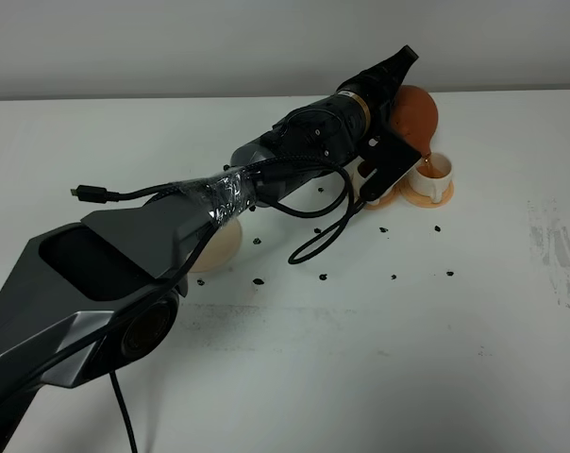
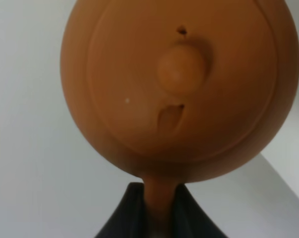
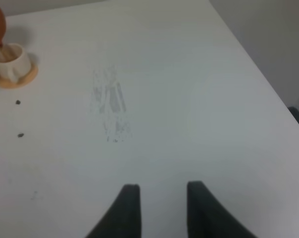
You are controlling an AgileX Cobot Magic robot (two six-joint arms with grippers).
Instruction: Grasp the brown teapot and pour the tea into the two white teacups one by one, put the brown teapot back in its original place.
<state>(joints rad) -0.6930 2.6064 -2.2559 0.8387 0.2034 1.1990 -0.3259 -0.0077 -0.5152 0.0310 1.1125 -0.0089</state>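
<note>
The left gripper (image 2: 157,210) pinches the brown teapot (image 2: 179,89) by its handle, tipped over a white teacup (image 1: 437,174). The right gripper (image 3: 159,196) has its fingers apart, far from both.

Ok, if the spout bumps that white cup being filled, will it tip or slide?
The white teacup looks small and light, so it probably slides first. Its orange saucer may skid too. Tea inside likely steadies it somewhat.
</note>
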